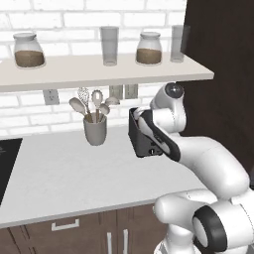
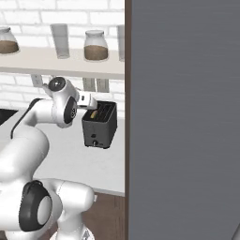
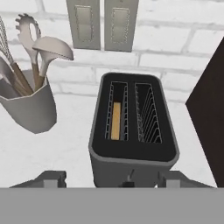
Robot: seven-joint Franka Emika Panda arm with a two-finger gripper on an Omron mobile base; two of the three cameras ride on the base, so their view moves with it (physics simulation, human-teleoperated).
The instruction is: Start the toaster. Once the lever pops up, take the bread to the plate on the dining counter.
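The black two-slot toaster (image 3: pixel 131 151) stands on the white kitchen counter, against the brick wall. It also shows as the toaster (image 1: pixel 143 141) (image 2: pixel 100 126) in both base views, partly behind my arm in the left one. The bread (image 3: pixel 116 120) sits low in the left slot, only its tan top edge visible; the right slot holds nothing. From the right base view the bread (image 2: pixel 94 114) is a small yellow sliver. My gripper (image 3: pixel 114 178) hovers above and just in front of the toaster, open, its fingertips (image 3: pixel 54 177) wide apart and holding nothing. The plate and the dining counter are out of view.
A grey utensil cup (image 3: pixel 30 105) (image 1: pixel 95 130) with spoons and a whisk stands left of the toaster. A dark tall cabinet (image 3: pixel 210 109) rises close on its right. Wall outlets (image 3: pixel 103 24) are behind. A shelf (image 1: pixel 99 72) with jars and glasses hangs overhead.
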